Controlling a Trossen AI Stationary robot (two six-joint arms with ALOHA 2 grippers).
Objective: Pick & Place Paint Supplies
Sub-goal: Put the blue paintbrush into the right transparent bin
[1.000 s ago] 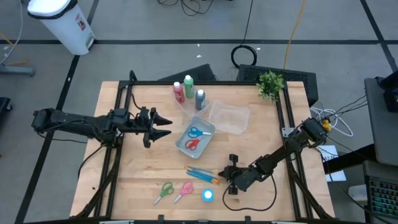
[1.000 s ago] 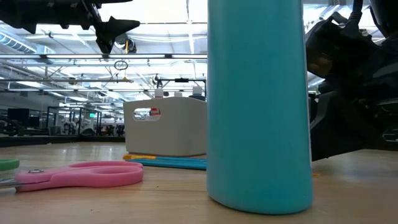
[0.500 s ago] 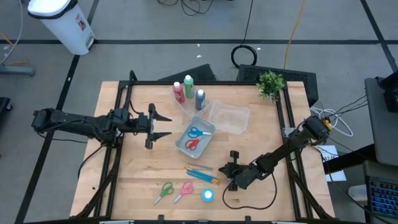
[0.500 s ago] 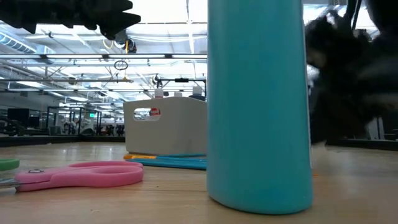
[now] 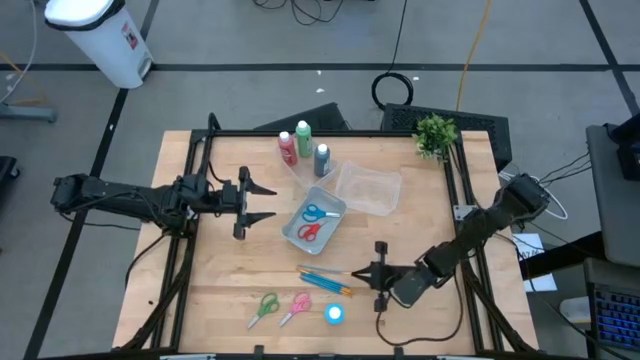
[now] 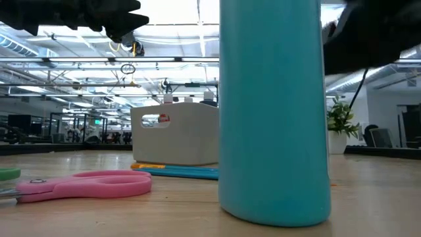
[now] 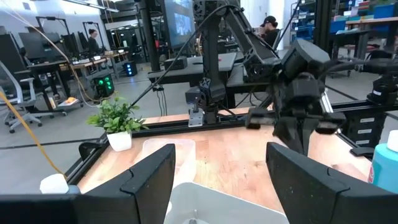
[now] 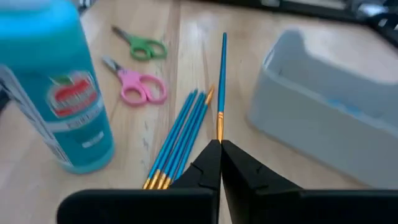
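The right gripper (image 8: pixel 219 144), clamped on 1 brush (image 8: pixel 222 81), looks mid-lift; next, carry it to the tub (image 5: pixel 314 222); left gripper (image 5: pixel 262 201) waits apart.

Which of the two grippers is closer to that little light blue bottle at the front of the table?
The right gripper. It is just beside the light blue bottle, holding a thin blue brush. The left gripper hovers farther back, left of the tub with scissors.

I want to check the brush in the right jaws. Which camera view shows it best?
The right wrist view: the brush sticks out straight from the shut right jaws, apart from the other brushes. The high view shows it as a thin line. The low view and left wrist view do not show it clearly.
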